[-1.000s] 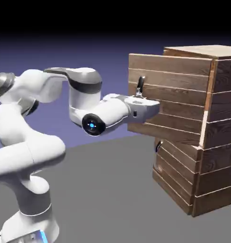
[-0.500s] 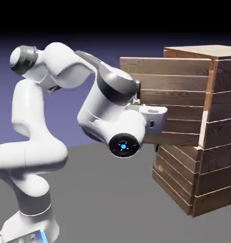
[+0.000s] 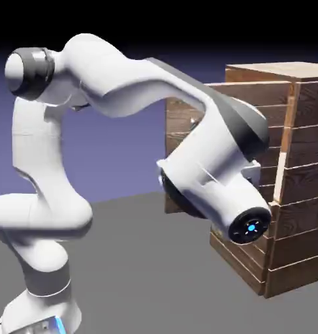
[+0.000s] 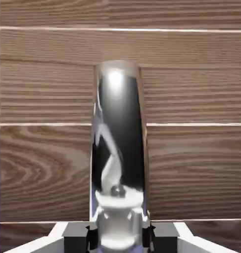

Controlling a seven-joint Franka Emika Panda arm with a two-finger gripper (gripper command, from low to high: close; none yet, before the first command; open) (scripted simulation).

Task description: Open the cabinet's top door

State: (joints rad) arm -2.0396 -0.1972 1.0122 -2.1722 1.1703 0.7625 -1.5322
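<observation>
Apparently for leverage, the jaws (image 4: 118,242) pinch nearly closed around the shiny curved handle (image 4: 118,143) near the free edge of the cabinet's top door (image 3: 179,117), which stands swung outward from the wooden cabinet (image 3: 305,169), away from its hinges.

Exterior view: side-on, standing back; hand view: close, facing the top door (image 4: 48,173) (both show it).
</observation>
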